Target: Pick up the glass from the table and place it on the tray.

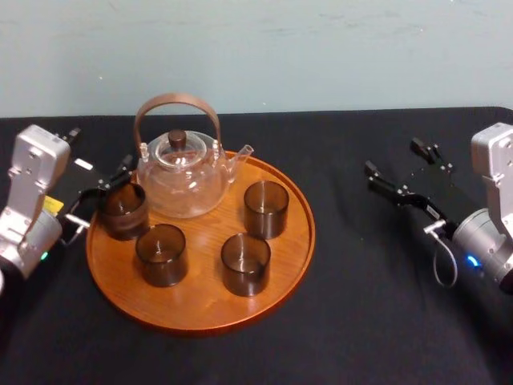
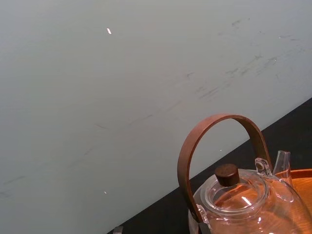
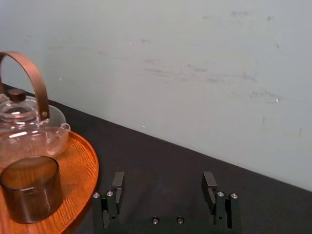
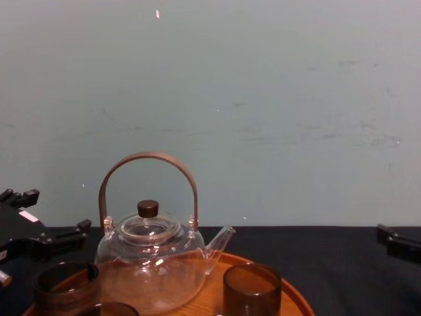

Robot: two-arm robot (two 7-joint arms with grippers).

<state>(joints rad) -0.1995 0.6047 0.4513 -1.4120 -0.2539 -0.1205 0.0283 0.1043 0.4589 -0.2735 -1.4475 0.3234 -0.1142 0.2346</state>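
The right end effector (image 3: 163, 181) (fingers spread) is beside the tray (image 3: 78, 161) bearing a glass (image 3: 31, 194).

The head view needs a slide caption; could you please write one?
Left pincer at a dark glass on the tray's left edge beside the teapot; right pincer open over the table.

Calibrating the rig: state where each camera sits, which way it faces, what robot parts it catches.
Head view: high, looking forward and down on the tray, teapot and four glasses; left gripper open beside the leftmost glass, right gripper open over the table.
Chest view: lower, looking across the table at the teapot side-on; left gripper lower left.
Left wrist view: on the left arm, facing teapot and wall.
Right wrist view: on the right arm, facing the wall past its own open fingers.
Shared: all four see the teapot.
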